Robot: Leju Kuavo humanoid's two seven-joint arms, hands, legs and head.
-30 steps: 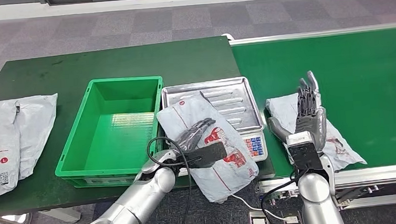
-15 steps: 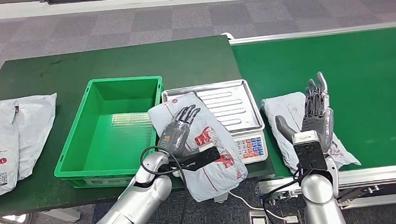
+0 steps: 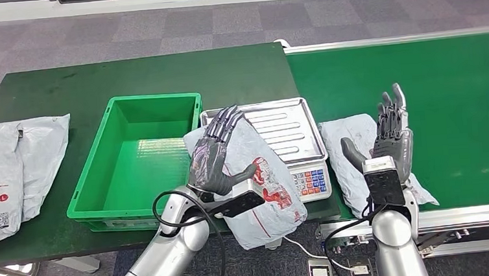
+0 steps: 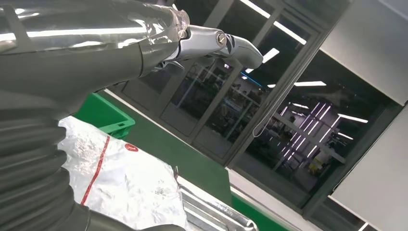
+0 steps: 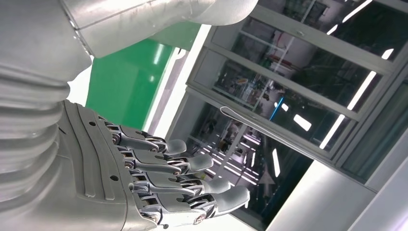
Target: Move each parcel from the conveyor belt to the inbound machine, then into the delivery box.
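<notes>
Parcel lies half on the scale, likely for weighing; left robot hand is above it, fingers spread, empty. Right robot hand is open too.

A green table carries a green bin, a scale and grey bags. A parcel is carried on the adjoining belt.

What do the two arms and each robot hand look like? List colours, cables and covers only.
Both arms are smooth silver metal. The left robot hand and the right robot hand are dark grey with jointed fingers, each behind a grey ribbed wrist cover. A black cable loops beside each forearm, and a black block sits at each wrist.
</notes>
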